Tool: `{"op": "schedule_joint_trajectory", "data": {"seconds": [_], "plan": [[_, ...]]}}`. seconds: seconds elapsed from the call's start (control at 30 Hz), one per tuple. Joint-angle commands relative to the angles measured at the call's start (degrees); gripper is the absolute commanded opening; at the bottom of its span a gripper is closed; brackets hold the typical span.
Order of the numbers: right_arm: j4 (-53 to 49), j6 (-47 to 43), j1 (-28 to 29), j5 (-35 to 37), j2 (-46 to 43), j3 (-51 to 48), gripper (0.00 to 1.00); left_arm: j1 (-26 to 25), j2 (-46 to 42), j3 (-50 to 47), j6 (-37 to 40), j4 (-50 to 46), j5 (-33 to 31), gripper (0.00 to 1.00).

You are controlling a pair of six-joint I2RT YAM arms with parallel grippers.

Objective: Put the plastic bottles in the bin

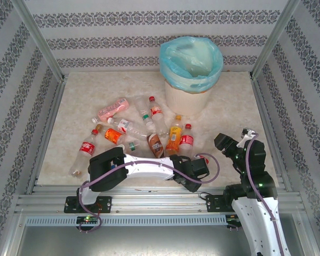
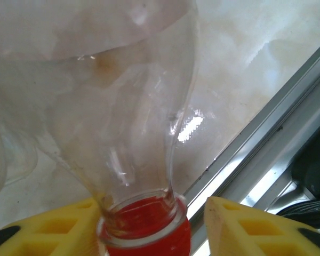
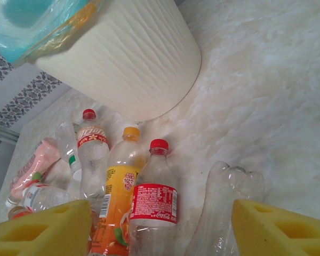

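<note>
Left gripper is low over the table, near its front edge, right of the bottle pile. A clear bottle lies on the table with its red cap between the yellow fingers. One finger touches the neck; there is a thin gap on the other side. Can't tell whether it is actually clamped.

From above, the left arm reaches across to the right, with the gripper over that cap.

Right gripper hangs above the table with its fingers spread wide and nothing between them. It is released. From above it sits right of the left gripper, apart from it.

Bin stands upright at the back of the table, its bag folded over the rim. None of the bottles on the table are in it. Inside is not readable beyond the bag. Right wrist view shows the bin wall just behind the nearest bottles.

The other bottles lie in a loose cluster in front of and left of the bin:
- pink bottle, far left of the pile
- red-label bottle, nearest the left edge
- brown bottle
- orange bottle
- red-label bottle with red cap, beside the orange one

In the right wrist view the orange one and the red-label one lie side by side. The clear bottle is just right of them.
</note>
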Motion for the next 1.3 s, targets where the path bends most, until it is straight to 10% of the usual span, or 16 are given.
{"op": "schedule_joint_trajectory", "data": {"seconds": [0.0,0.43,1.0,1.27], "plan": [[2.21,1.38,0.62,1.14,-0.5,-1.14,0.69,0.27,0.15,0.04,0.48,1.91,-0.99,0.45],[2.37,2.36,0.61,2.09,-1.68,0.0,0.69,0.29,-3.47,-1.71,0.0,2.9,-0.18,0.23],[0.9,4.06,0.67,1.93,-3.81,1.95,0.71,0.23,-10.42,-7.61,0.19,10.36,-0.6,0.19],[0.35,4.22,0.67,0.05,0.75,7.9,0.98,0.27,-25.48,-18.58,5.41,21.33,-8.4,0.2]]}}
